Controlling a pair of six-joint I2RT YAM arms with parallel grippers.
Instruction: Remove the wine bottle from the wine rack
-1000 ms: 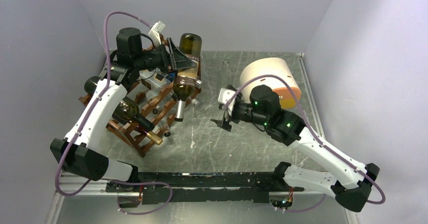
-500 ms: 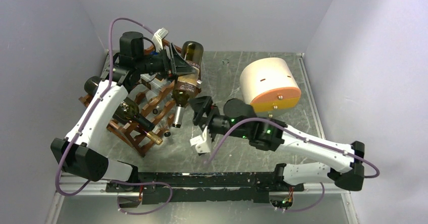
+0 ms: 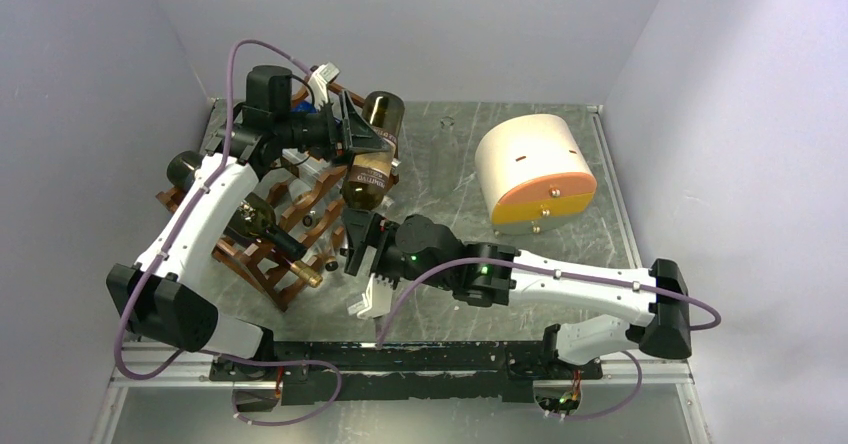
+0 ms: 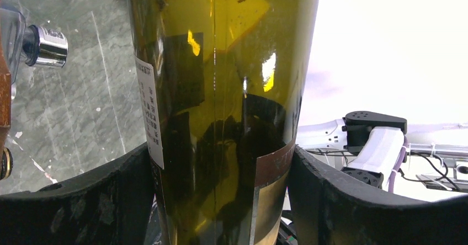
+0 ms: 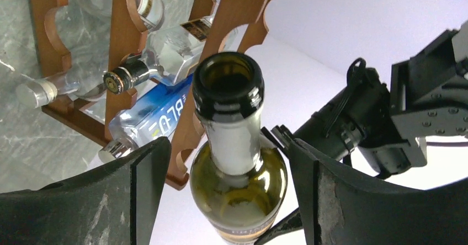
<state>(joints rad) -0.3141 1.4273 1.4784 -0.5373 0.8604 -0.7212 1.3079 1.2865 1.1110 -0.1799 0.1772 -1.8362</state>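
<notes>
- In the overhead view, the wine rack (image 3: 300, 209) stands by the left edge of the tabletop (image 3: 450, 154), toward the far-left corner. A dark bottle with a gold-foil top (image 3: 262, 226) lies in its near tiers.
- The wine bottle (image 3: 370, 169), of olive-green glass, hangs tilted at the rack's right end. Its base is up toward the far edge and its neck slopes down toward the near edge. Whether it touches a rail cannot be told from above.
- The left claw (image 3: 358, 134) is clamped across the bottle's body. The left wrist view shows this close up, with both black fingers (image 4: 83, 201) pressed against the glass, one on each side.
- That wrist view shows the white edge of a paper label on the glass and a silver-capped bottle neck (image 4: 45, 45) off to the left.
- The right claw (image 5: 227, 151) sits at the bottle's neck. Overhead, the claw's own body covers the neck. The right wrist view shows the open, uncorked mouth and the fingers (image 5: 110, 201) standing apart on either side of the neck, not gripping it.
- Only the right wrist view shows a clear bottle with a blue label (image 5: 160, 121) and a gold-capped clear bottle (image 5: 160, 60) lying in the rack behind.
- A cream-and-orange drum-shaped box (image 3: 535, 164) rests toward the far-right corner, well apart from the rack.
</notes>
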